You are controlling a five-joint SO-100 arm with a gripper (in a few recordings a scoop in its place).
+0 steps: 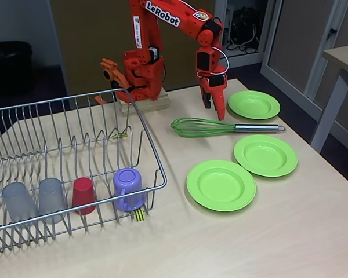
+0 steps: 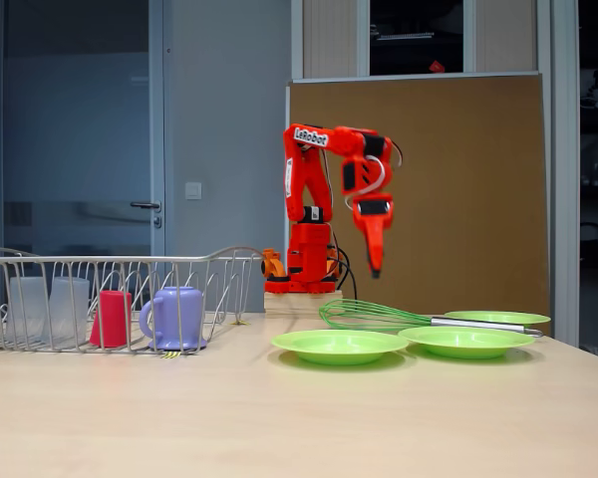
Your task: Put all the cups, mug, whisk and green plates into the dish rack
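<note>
The silver wire dish rack [image 1: 154,152] [image 2: 231,255] stands at the left. In its front row, upside down, are two grey tumblers [image 1: 17,201] [image 1: 51,198] [image 2: 28,307] [image 2: 69,305], the red cup [image 1: 83,194] [image 2: 111,318] and the purple mug [image 1: 128,189] [image 2: 175,317]. The green whisk [image 1: 204,126] [image 2: 377,317] lies on the table with its silver handle pointing right. Three green plates [image 1: 254,105] [image 1: 265,155] [image 1: 221,185] [image 2: 496,318] [image 2: 466,341] [image 2: 339,345] lie around it. My gripper [image 1: 220,116] [image 2: 376,267] hangs pointing down just above the whisk, open and holding nothing.
The orange arm's base [image 1: 140,75] sits on a wooden block behind the rack's far right corner. The table's right edge runs close past the plates. Another table's leg [image 1: 327,110] stands to the right.
</note>
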